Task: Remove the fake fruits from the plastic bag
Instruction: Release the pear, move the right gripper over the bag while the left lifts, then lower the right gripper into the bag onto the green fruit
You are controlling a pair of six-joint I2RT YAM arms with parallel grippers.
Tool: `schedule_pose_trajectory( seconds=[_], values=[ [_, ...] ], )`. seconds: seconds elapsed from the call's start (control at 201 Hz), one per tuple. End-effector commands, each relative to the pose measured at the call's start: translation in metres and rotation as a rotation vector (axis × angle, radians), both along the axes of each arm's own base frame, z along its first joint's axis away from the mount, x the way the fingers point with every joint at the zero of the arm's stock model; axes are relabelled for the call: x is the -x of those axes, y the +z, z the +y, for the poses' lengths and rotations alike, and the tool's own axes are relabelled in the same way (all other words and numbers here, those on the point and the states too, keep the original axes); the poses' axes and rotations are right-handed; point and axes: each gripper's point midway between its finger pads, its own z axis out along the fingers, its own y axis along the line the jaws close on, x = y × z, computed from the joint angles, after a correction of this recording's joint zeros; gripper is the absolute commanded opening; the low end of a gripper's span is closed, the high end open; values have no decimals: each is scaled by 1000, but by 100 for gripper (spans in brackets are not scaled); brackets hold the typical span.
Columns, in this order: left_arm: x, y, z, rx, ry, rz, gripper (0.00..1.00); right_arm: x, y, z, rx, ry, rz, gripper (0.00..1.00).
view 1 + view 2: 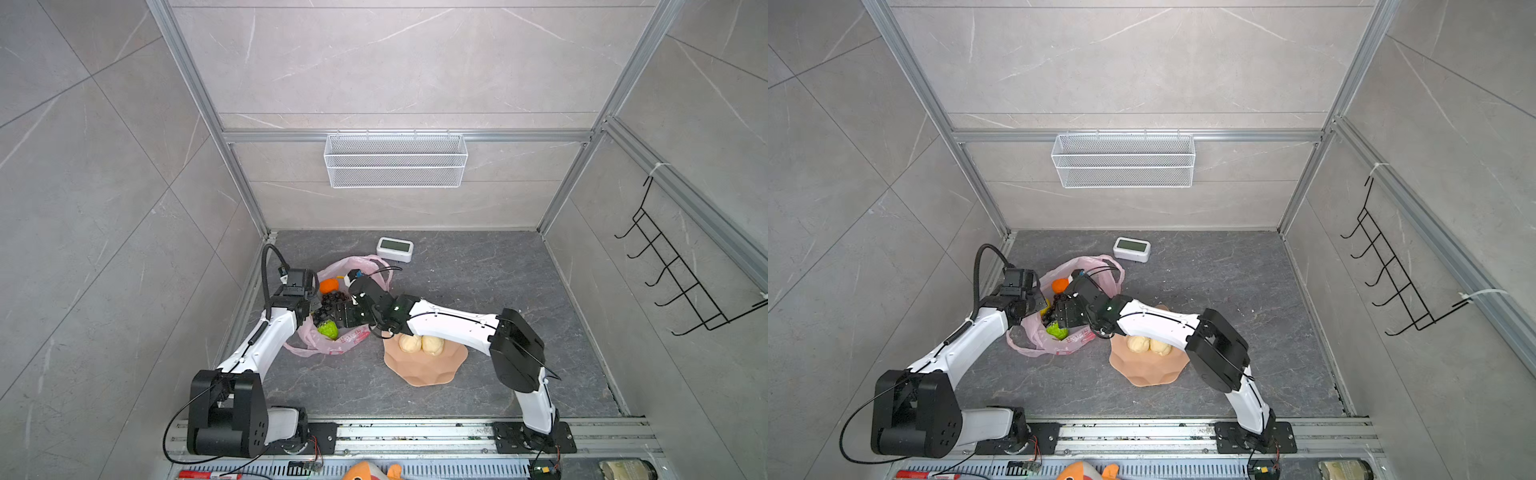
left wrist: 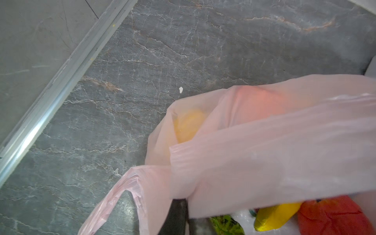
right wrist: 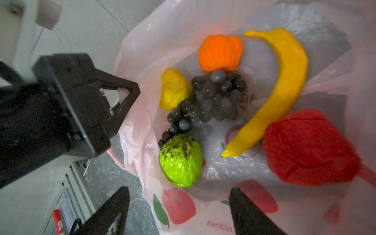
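The pink plastic bag [image 1: 328,347] [image 1: 1038,347] lies open on the dark floor at the left. In the right wrist view it holds a banana [image 3: 284,81], orange [image 3: 219,53], lemon [image 3: 175,89], grape bunch [image 3: 215,97], green bumpy fruit [image 3: 181,160] and red apple [image 3: 309,148]. My left gripper [image 2: 186,211] [image 1: 314,308] is shut on the bag's rim [image 2: 264,162], also seen in the right wrist view [image 3: 116,105]. My right gripper [image 3: 181,213] [image 1: 332,316] hangs open over the bag's mouth, holding nothing. Two beige lumps [image 1: 420,344] sit in the peach bowl [image 1: 424,372].
A white digital clock [image 1: 395,248] stands behind the bag. A wire basket [image 1: 395,160] hangs on the back wall and a black hook rack [image 1: 681,270] on the right wall. An orange plush toy [image 1: 370,471] lies past the front rail.
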Motion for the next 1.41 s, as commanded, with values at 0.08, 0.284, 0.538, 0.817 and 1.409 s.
schedule_pose_trajectory(
  seconds=[0.08, 0.284, 0.538, 0.817, 1.409],
  values=[
    [4, 14, -5, 59, -2, -104, 3, 10, -29, 8, 119, 41, 32, 78],
    [9, 11, -2, 31, -20, -123, 1, -2, -31, 0, 219, 8, -6, 78],
    [14, 12, 1, 7, -20, -151, 0, 19, -38, 14, 234, 78, 19, 76],
    [17, 13, 2, 12, -14, -158, 0, 17, -55, 28, 274, 87, 26, 77],
    [20, 14, 1, 23, -10, -173, 0, 5, -99, 31, 393, 43, 53, 77]
  ],
)
